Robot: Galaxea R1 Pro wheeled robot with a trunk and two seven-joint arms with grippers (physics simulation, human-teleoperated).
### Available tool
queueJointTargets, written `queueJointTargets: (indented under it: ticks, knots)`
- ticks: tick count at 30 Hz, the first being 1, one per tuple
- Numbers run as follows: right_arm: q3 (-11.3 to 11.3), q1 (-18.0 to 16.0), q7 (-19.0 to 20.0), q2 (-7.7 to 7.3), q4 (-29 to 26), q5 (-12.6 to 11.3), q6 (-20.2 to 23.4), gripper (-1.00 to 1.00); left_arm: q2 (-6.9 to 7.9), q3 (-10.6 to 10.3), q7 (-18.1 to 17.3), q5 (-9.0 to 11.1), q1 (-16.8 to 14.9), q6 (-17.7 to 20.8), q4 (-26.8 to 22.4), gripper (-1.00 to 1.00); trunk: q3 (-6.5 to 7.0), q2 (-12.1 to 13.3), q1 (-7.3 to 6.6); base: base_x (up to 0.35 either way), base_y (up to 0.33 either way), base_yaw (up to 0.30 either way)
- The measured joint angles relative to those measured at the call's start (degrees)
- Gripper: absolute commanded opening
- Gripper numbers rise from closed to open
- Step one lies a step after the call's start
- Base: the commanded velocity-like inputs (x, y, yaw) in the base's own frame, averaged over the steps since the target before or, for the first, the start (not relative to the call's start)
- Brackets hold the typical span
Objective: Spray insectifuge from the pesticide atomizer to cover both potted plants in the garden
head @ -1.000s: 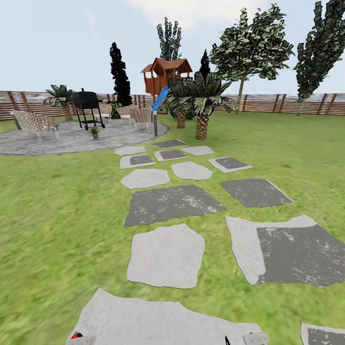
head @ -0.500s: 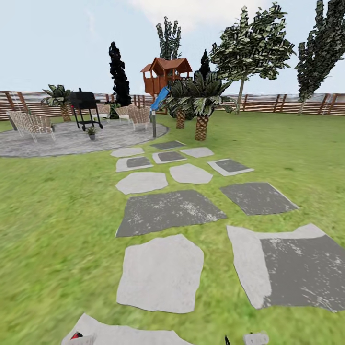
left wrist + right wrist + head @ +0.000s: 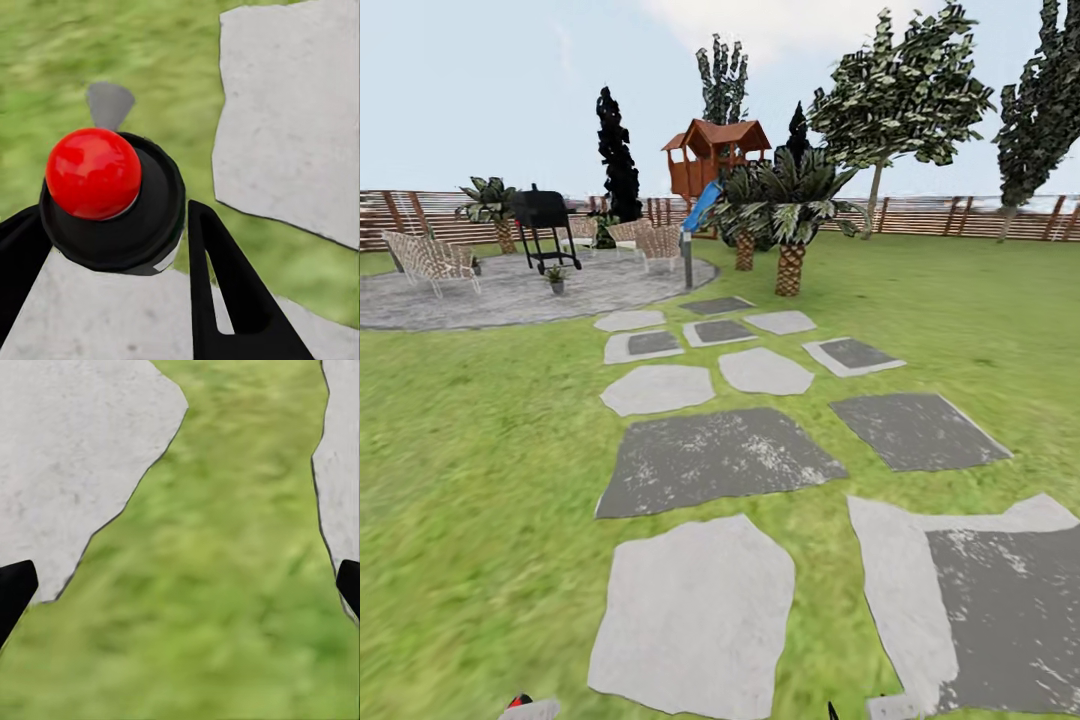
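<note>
I am looking out over the garden's lawn (image 3: 480,480), ringed by a wooden fence (image 3: 950,215) with tall trees (image 3: 905,95) at one o'clock and a wooden playhouse (image 3: 717,155) with a blue slide at twelve. A path of grey stepping stones (image 3: 715,455) runs from six towards eleven, ending at the round paved patio (image 3: 500,295) at ten o'clock, where wicker seats (image 3: 430,260) and a black grill (image 3: 543,225) stand. One small potted plant (image 3: 556,277) sits just beside the grill's legs. My left gripper (image 3: 112,225) pinches the pesticide atomizer (image 3: 94,172), red top up, over a stone. My right gripper (image 3: 180,585) has its jaws spread wide above grass between stones.
</note>
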Motion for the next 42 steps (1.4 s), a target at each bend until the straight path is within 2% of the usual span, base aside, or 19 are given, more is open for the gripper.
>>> queueJointTargets:
  ticks: [30, 42]
  knots:
    - [0.0, 0.0, 0.0, 0.11, 0.0, 0.1, 0.0, 1.0, 0.0, 0.1, 0.0, 0.0, 0.0, 0.0, 0.0, -1.0, 0.0, 0.0, 0.0, 0.34, 0.0, 0.275]
    - [0.0, 0.0, 0.2, 0.02, 0.0, 0.1, 0.1, 1.0, 0.03, 0.1, 0.0, 0.0, 0.0, -0.1, 0.0, -1.0, 0.0, 0.0, 0.0, 0.34, 0.0, 0.028]
